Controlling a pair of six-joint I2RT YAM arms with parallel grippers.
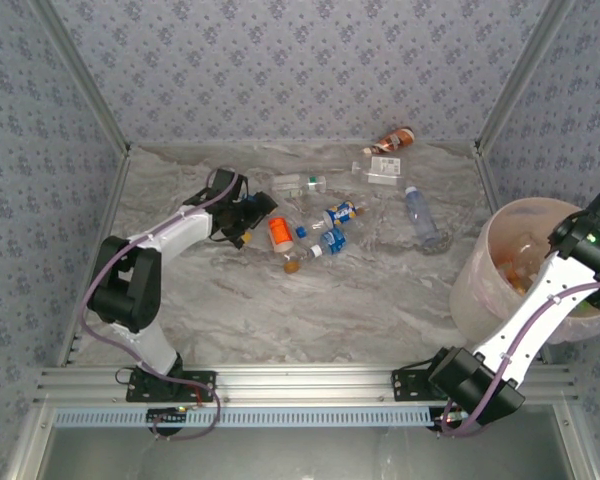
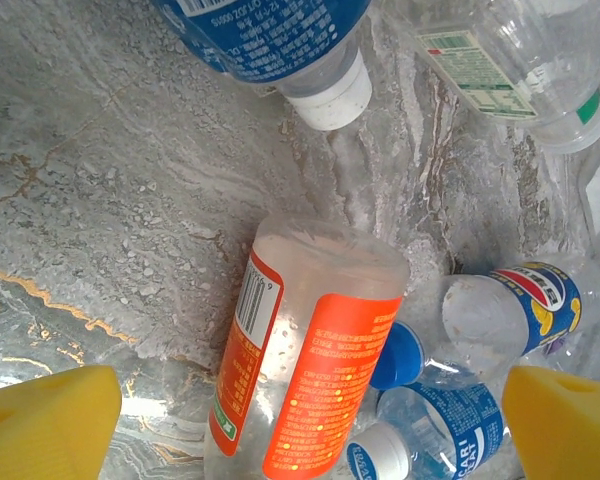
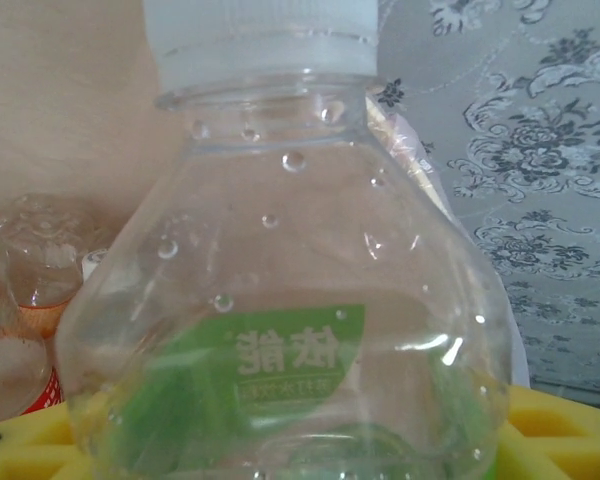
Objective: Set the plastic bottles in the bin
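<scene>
Several plastic bottles lie mid-table: an orange-labelled bottle (image 1: pixel 279 234) (image 2: pixel 310 370), two blue-labelled bottles (image 1: pixel 342 213) (image 1: pixel 330 241), a clear bottle (image 1: pixel 298 183) and a pale blue bottle (image 1: pixel 420 217). My left gripper (image 1: pixel 255 215) (image 2: pixel 310 425) is open just left of the cluster, its yellow fingers (image 2: pixel 45 420) straddling the orange-labelled bottle without touching it. My right gripper (image 1: pixel 580 240) (image 3: pixel 300 445) hangs over the bin (image 1: pixel 495 225) with a clear green-labelled bottle (image 3: pixel 300 330) between its yellow pads (image 3: pixel 555 430). More bottles (image 3: pixel 35 260) lie inside the bin.
A brown-labelled bottle (image 1: pixel 393 139) and a clear flat-sided one (image 1: pixel 383 170) lie near the back wall. In the left wrist view a large blue-labelled bottle (image 2: pixel 280 40) and a green-labelled one (image 2: pixel 510 60) lie beyond the orange one. Patterned walls enclose the marble table (image 1: pixel 280 310).
</scene>
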